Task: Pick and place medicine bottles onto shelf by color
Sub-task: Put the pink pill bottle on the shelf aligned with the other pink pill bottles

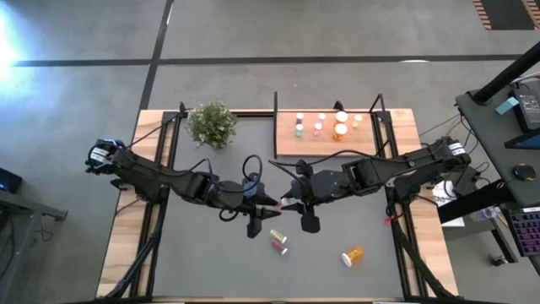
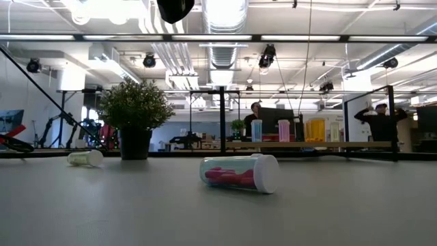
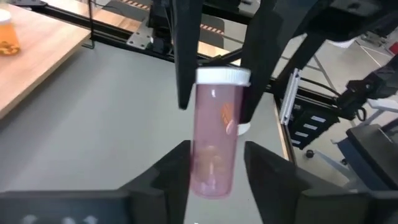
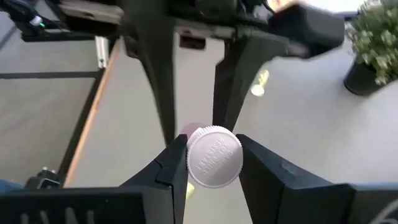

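Handover point: both grippers meet above mid-table, fingertips facing, one pink bottle (image 3: 214, 140) between them.
Right gripper (image 4: 212, 163): closed on the white cap (image 4: 214, 156) of the pink bottle, one finger pressed to each side.
Left gripper (image 3: 216, 163): fingers either side of the bottle's lower body, slightly parted; contact unclear, cannot tell whether gripping.
Pink bottle: sideways, off the table, cap toward right gripper, base toward left.
Shelf (image 1: 287, 145): beyond right gripper, holding several small bottles, an orange bottle (image 1: 340, 130) among them.
Loose bottles: pink-filled bottle (image 1: 278, 245) lying just below the grippers; orange bottle (image 1: 353, 254) lying farther toward the right arm's side.
Plant (image 1: 211, 123): beyond left gripper, beside shelf.
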